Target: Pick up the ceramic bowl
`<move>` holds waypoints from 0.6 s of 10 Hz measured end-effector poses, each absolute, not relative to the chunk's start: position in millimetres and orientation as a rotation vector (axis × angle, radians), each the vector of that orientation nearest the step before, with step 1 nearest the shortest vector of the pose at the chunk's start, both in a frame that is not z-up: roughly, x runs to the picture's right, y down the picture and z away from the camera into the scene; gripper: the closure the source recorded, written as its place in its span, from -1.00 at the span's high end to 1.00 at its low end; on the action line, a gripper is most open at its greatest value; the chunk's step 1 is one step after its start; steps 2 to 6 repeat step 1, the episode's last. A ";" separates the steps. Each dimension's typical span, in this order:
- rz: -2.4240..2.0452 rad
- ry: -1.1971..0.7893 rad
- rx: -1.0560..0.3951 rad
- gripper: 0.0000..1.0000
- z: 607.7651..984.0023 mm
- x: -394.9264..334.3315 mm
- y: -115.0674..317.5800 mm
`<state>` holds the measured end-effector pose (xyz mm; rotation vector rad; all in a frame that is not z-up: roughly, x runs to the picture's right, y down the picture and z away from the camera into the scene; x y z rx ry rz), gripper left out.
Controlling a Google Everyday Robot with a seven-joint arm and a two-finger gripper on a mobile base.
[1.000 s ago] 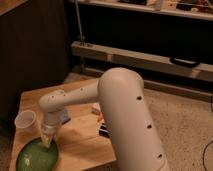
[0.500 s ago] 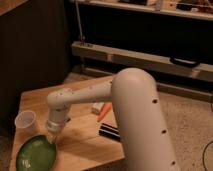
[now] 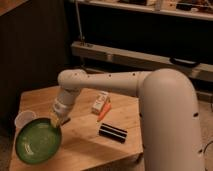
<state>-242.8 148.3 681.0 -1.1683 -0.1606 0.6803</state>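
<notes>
The green ceramic bowl is held up, tilted, above the front left of the wooden table, its glossy inside turned toward the camera and its lower rim overlapping the table's front left edge. The gripper is at the bowl's upper right rim, at the end of the white arm that reaches in from the right; its claw is clamped on the rim.

Just beside the bowl's upper left rim, near the table's left edge, stands a small translucent plastic cup. Toward the middle of the table lies a small white carton with an orange object just beside it. Nearer the front right edge lies a flat black bar, well apart from the bowl.

Bare wood shows between the bowl and the black bar, and along the back left corner behind the cup. The arm's large white body fills the right side, overlapping the table's right edge.
</notes>
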 end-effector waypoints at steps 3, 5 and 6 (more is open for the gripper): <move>0.624 -0.217 -1.168 -1.00 674.7 -244.0 141.3; 0.624 -0.217 -1.168 -1.00 674.7 -244.0 141.3; 0.624 -0.217 -1.168 -1.00 674.7 -244.0 141.3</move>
